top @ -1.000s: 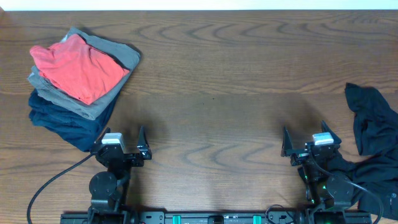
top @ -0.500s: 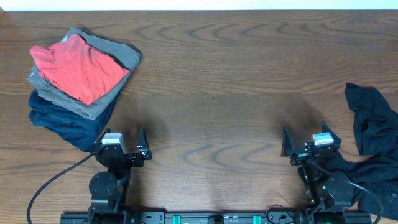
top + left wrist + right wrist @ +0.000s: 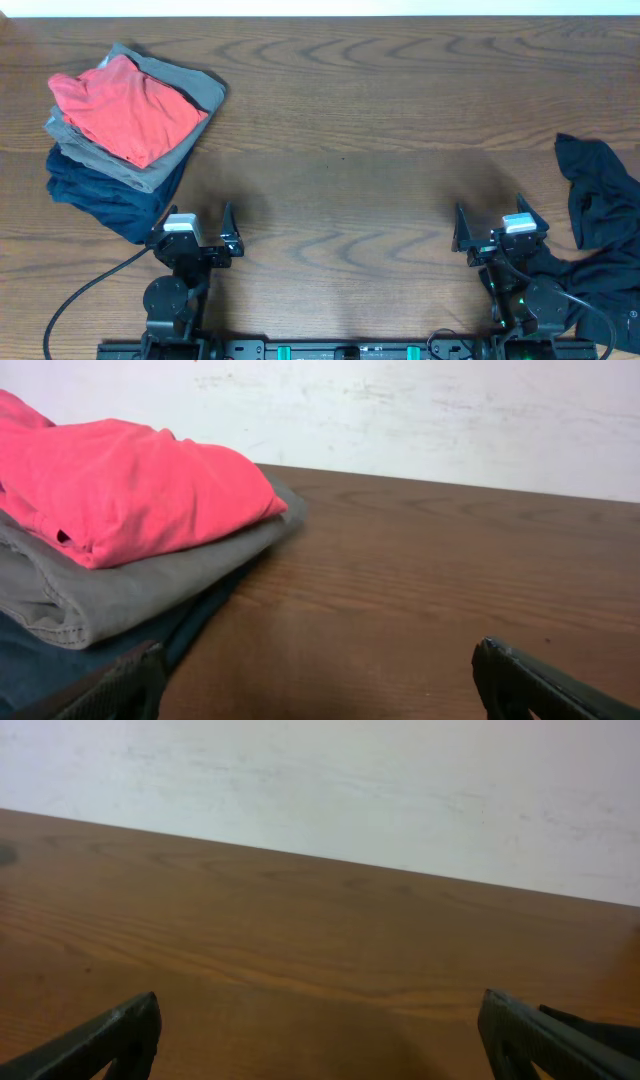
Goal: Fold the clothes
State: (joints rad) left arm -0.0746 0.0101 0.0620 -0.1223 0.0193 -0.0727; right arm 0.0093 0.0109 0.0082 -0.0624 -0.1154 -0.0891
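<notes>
The clothes lie in two places. At the table's left a folded pile has a coral-red T-shirt (image 3: 125,105) on top, a grey-khaki garment (image 3: 192,86) under it and a navy one (image 3: 100,195) at the bottom. The left wrist view shows the same pile close up, red shirt (image 3: 120,485) over grey (image 3: 100,595) over navy (image 3: 25,660). A crumpled black garment (image 3: 600,205) sprawls at the right edge. My left gripper (image 3: 195,220) (image 3: 320,685) is open and empty, just right of the pile's near corner. My right gripper (image 3: 492,218) (image 3: 320,1035) is open and empty over bare wood, left of the black garment.
The wooden table (image 3: 340,120) stretches between the pile and the black garment. A pale wall (image 3: 320,790) rises behind its far edge. A black cable (image 3: 75,295) loops from the left arm's wrist to the near edge.
</notes>
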